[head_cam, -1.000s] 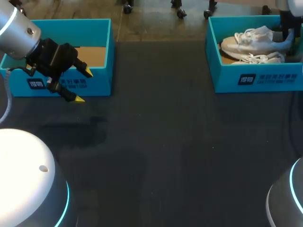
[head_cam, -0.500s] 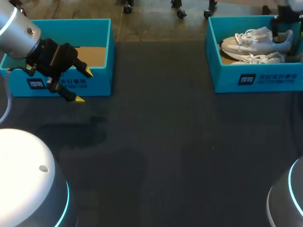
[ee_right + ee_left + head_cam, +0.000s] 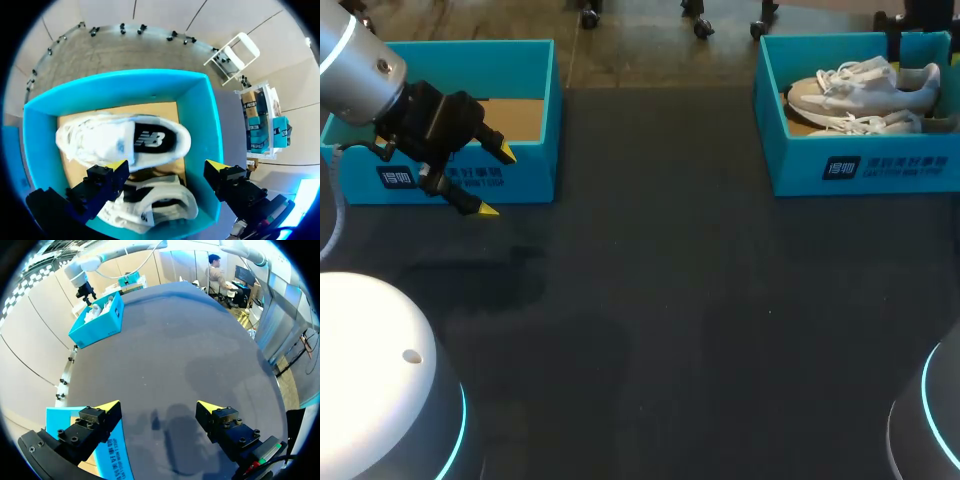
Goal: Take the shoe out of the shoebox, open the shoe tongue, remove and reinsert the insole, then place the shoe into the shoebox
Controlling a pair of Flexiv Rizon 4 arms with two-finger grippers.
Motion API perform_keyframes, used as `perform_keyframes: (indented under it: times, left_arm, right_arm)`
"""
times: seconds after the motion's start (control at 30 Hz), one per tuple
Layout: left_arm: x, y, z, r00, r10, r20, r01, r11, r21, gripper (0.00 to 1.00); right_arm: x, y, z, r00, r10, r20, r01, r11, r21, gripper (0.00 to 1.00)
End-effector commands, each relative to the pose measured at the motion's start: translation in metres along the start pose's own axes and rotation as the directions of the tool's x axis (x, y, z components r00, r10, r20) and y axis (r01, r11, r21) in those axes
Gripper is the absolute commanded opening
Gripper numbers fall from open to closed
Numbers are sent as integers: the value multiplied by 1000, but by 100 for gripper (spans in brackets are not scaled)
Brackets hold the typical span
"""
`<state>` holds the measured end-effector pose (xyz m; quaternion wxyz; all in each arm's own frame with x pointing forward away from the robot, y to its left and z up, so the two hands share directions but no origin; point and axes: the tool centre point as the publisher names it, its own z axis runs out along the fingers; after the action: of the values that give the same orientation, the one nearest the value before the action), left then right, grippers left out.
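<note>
Our right gripper (image 3: 167,165) hangs above the shoebox (image 3: 212,125), fingers spread, likely to straddle a shoe (image 3: 107,142). Our left gripper (image 3: 157,405), also spread, sits well away from the shoebox.

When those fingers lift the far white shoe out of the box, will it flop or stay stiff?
The shoe looks fabric-topped on a thick sole, so it is probably light and holds its shape. Its loose laces would likely dangle. Gripped at one end, it may tilt.
</note>
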<state>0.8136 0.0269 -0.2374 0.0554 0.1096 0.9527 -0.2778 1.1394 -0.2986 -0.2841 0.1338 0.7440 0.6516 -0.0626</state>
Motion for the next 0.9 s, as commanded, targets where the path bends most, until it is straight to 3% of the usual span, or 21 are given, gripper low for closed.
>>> perform_keyframes:
  times: [0.03, 0.17, 0.37, 0.47, 0.6, 0.73, 0.9]
  left_arm:
    - [0, 0, 0, 1000, 0, -2, 0, 1000, -4, 100]
    - [0, 0, 0, 1000, 0, -2, 0, 1000, -4, 100]
    - [-5, -13, -21, 993, -107, 55, 106, 994, 22, 100]
    - [-10, -20, -23, 985, -168, 46, 169, 985, -19, 100]
    - [-17, -26, -22, 959, -254, 125, 261, 964, -41, 100]
    - [-28, -32, -28, 903, -357, 239, 383, 921, -71, 100]
    - [-51, -37, -27, 797, -524, 300, 573, 813, -102, 100]
  right_arm:
    - [-1, -18, -23, 1000, -6, -10, 6, 1000, -4, 100]
    - [1, -33, -30, 998, 13, -56, -14, 1000, -28, 100]
    - [7, -48, -34, 997, 8, -76, -11, 999, -48, 100]
    - [9, -52, -36, 997, 17, -79, -21, 999, -49, 100]
    - [13, -58, -45, 996, 10, -93, -15, 998, -55, 100]
    - [16, -68, -49, 992, -18, -123, 11, 998, -55, 100]
    - [15, -83, -56, 990, -26, -140, 20, 999, -46, 100]
